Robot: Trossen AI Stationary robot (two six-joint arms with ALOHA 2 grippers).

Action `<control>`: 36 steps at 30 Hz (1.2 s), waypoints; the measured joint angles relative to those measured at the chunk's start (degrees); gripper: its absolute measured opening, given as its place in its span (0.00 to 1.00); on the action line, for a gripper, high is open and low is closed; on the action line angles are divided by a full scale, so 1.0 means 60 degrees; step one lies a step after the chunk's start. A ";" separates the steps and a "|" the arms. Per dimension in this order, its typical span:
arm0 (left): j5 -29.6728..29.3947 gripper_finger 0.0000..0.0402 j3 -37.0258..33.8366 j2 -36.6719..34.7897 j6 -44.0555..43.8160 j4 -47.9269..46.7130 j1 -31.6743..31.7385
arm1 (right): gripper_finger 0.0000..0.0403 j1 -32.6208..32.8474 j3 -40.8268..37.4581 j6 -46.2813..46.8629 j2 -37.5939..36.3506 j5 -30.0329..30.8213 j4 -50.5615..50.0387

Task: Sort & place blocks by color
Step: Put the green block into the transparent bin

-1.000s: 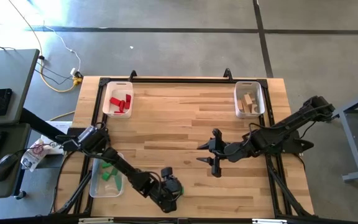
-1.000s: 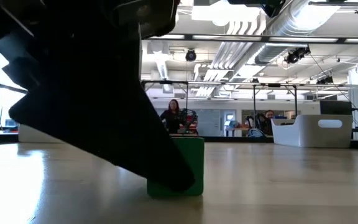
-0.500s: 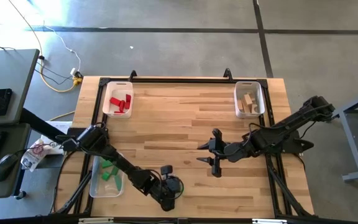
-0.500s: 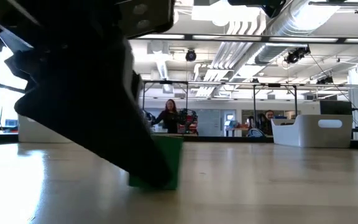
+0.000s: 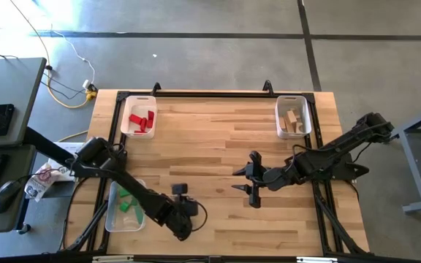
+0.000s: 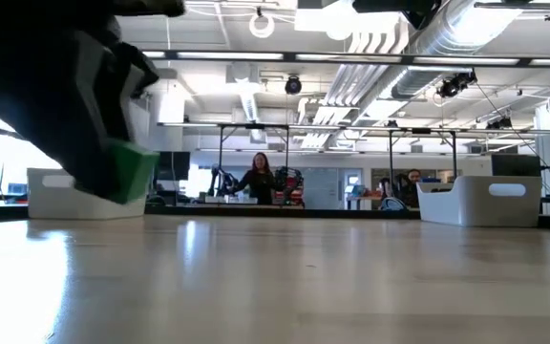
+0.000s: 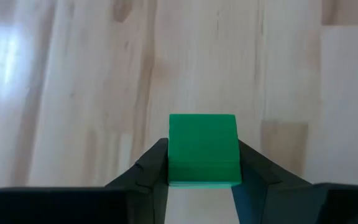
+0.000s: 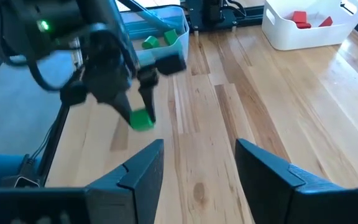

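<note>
Left wrist view: the left pincer (image 7: 202, 171) is clamped on a green block (image 7: 202, 149), lifted clear of the wooden surface (image 5: 225, 139), probably near its front edge. The right pincer (image 5: 248, 185) waits mid-surface, fingers apart.

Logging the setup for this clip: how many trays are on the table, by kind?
White trays: 2, one with red blocks, one with wood blocks
Clear tray: 1, with green blocks
Total: 3

left tool (image 7: 202, 163) gripping, raised, right tool (image 8: 199, 163) spread
</note>
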 joint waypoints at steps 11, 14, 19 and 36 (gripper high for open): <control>-0.0816 0.26 -0.0003 -0.1111 -0.1102 -0.4186 -0.0191 | 0.46 0.0000 0.0000 0.0003 0.0000 -0.0011 -0.0136; -0.0928 0.26 -0.0133 -0.1393 -0.1499 -0.4954 -0.0277 | 0.46 -0.0004 0.0000 0.0208 0.0000 -0.0015 -0.0186; -0.0395 0.26 -0.0949 -0.2291 -0.1704 -0.5015 -0.0379 | 0.46 0.0000 0.0000 0.0324 0.0003 -0.0022 -0.0365; 0.0807 0.26 -0.3177 -0.6173 -0.4552 -0.4900 -0.1481 | 0.46 -0.0002 0.0000 0.0293 0.0000 -0.0011 -0.0441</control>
